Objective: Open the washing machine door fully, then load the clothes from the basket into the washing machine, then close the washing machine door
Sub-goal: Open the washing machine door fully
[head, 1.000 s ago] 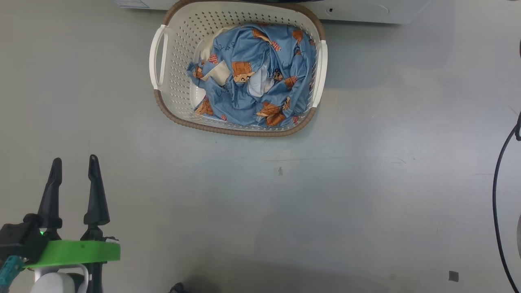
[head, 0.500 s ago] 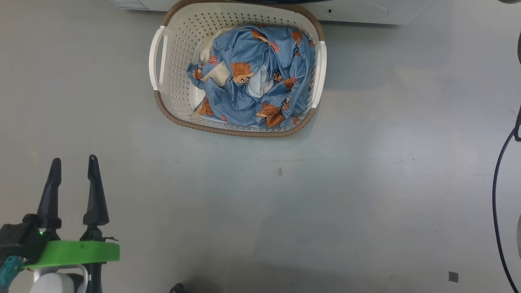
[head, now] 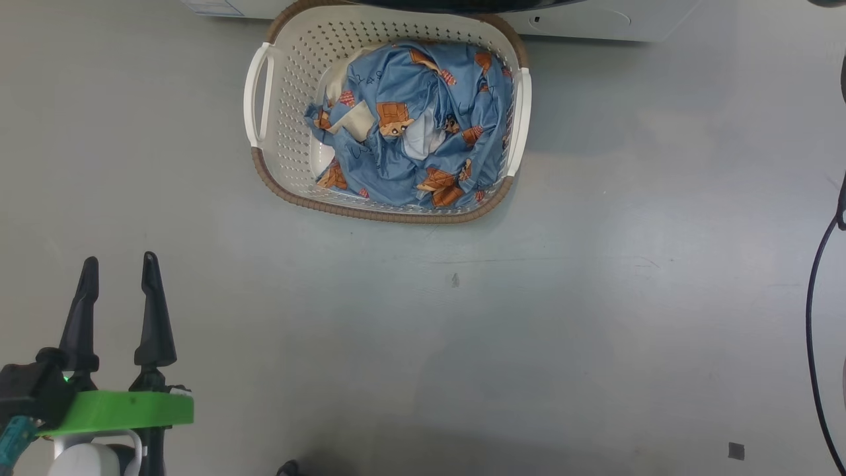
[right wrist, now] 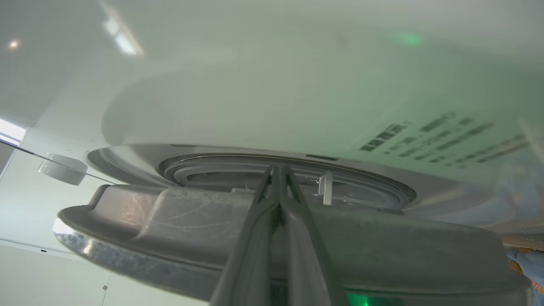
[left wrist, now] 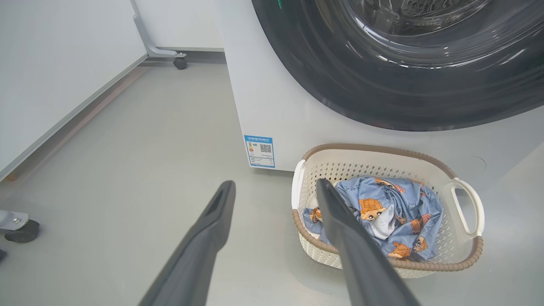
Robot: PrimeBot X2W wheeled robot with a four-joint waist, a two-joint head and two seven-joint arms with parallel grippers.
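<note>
Your left fingers [head: 153, 311] spread wide and empty over the floor [head: 462, 330], well apart from the basket [head: 370, 213] of clothes [head: 423, 112] beside the washing machine [head: 595, 20]. Your right fingers [right wrist: 255, 246], pressed together and empty, lie at the door [right wrist: 170, 221] rim.

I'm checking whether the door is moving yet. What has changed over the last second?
The black edge of the washing machine door has spread wider along the top of the head view, above the basket, so the door has likely swung further out. The left hand stayed open and in place, and the clothes stayed in the basket. The slight overall shift is the camera's.
</note>
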